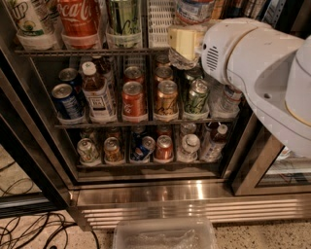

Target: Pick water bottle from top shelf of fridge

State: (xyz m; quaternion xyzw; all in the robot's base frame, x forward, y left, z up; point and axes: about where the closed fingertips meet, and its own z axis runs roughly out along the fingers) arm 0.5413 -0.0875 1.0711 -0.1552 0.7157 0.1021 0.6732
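**Friend:** What is the biggest thing in front of you?

**Me:** A drinks fridge with its door open. It has dark wire racks crowded with drinks and a shiny steel base. Next in size is my white arm, which fills the upper right and stretches leftward towards the fridge's upper right corner.

**Friend:** Anything on the floor?

**Me:** A clear plastic bin sits just in front of the steel base. Black cables lie tangled at the lower left.

**Friend:** Where is the top shelf?

**Me:** The top shelf runs along the upper edge of the view. From the left it carries a white can, a red cola can and a tall green can, each in a clear tub.

**Friend:** And the water bottle?

**Me:** The water bottle is in my hand in front of that shelf, just left of my arm. Its label band shows at the very top. Its clear ribbed bottom dips in front of the rack's edge, lower than the rack itself.

**Friend:** What is your hand doing?

**Me:** My hand is closed around the water bottle's lower part. A pale yellow pad lies across the bottle's front.

**Friend:** What sits underneath?

**Me:** On the middle rack, a brown bottle with a white cap stands between a blue can and a red can. The lowest rack holds short cans and small bottles.
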